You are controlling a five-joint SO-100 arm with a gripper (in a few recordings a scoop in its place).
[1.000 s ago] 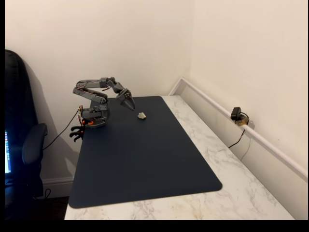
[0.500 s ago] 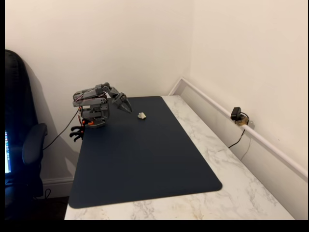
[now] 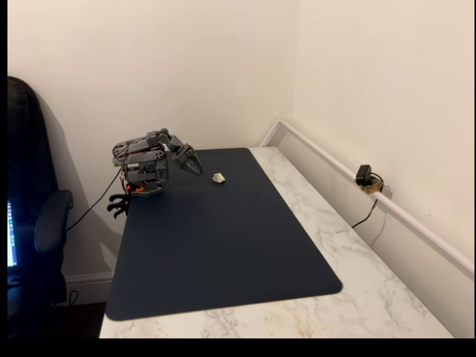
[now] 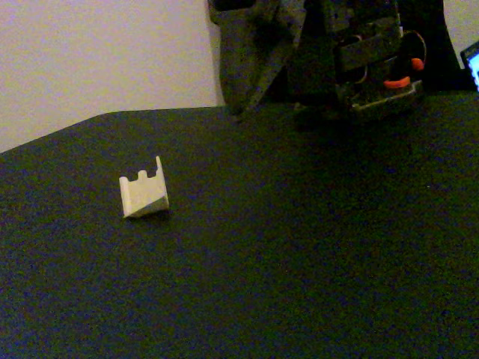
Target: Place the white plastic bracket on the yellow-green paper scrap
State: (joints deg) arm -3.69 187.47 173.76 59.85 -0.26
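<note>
The white plastic bracket (image 3: pixel 218 178) stands on the dark mat (image 3: pixel 223 253) near its far edge; in a fixed view the white plastic bracket (image 4: pixel 144 196) shows as a small notched angular piece resting on bare mat (image 4: pixel 299 262). The yellow-green paper scrap is hidden or out of view. My gripper (image 3: pixel 198 169) is folded back close to the arm's base, left of the bracket and apart from it, and its fingers look shut with nothing in them. From the low fixed view, the gripper (image 4: pixel 241 111) hangs dark behind the bracket, above the mat's far edge.
The mat lies on a marble tabletop (image 3: pixel 357 297) in a room corner. A small camera (image 3: pixel 364 177) sits by the white rail along the right wall. A dark chair (image 3: pixel 33 223) stands left of the table. The arm's base (image 3: pixel 145 182) is at the mat's far left corner.
The arm has pulled back from beside the bracket toward its base and folded lower. The bracket has stayed where it was. Almost nothing has moved in the last half second.
</note>
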